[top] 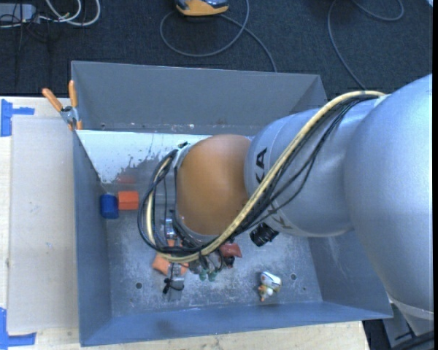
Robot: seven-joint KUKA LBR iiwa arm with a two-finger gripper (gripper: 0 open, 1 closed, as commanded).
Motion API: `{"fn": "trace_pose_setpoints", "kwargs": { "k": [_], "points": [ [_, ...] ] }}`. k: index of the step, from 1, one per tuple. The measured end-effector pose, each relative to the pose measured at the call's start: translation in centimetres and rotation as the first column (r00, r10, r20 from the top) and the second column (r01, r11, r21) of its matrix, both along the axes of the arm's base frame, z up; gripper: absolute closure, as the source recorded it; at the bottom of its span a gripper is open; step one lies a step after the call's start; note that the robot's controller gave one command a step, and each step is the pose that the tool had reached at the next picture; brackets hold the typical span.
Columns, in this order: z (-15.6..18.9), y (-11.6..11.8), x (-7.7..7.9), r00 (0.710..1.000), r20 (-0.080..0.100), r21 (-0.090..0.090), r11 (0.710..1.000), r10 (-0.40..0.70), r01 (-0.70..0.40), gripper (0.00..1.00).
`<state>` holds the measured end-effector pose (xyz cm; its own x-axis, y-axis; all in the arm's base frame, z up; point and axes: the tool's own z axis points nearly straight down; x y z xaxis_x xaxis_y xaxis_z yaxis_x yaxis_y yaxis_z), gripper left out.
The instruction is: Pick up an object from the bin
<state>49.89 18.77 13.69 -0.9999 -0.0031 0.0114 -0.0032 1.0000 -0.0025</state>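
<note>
Camera view: end effector (174, 281), grip state unreadable, just beside small flat orange piece (160, 265).

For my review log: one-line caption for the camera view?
Arm reaches into the grey bin; blue cylinder and orange block lie by its wall.

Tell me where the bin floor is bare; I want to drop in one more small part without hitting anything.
Barest: the front-left floor, between the blue cylinder with its orange block and the front wall. A smaller patch lies right of the white-and-yellow piece. Crowded: the small heap under the arm's orange cover.
</note>
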Motion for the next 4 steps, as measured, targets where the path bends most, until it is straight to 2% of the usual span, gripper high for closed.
{"fn": "trace_pose_setpoints", "kwargs": {
  "k": [1, 2, 3, 4],
  "points": [
    [0.4, -0.1, 0.2, 1.000, 0.008, 0.002, 1.000, -0.004, 0.004, 0.00],
    [-1.2, -2.8, 4.9, 1.000, 0.004, 0.002, 1.000, 0.000, 0.000, 0.00],
    [-3.8, -7.3, 4.3, 1.000, 0.009, 0.001, 1.000, 0.019, -0.019, 0.00],
    [-6.7, -5.2, 3.7, 0.979, 0.005, 0.005, 0.979, 0.203, -0.203, 1.00]
  ]
}}
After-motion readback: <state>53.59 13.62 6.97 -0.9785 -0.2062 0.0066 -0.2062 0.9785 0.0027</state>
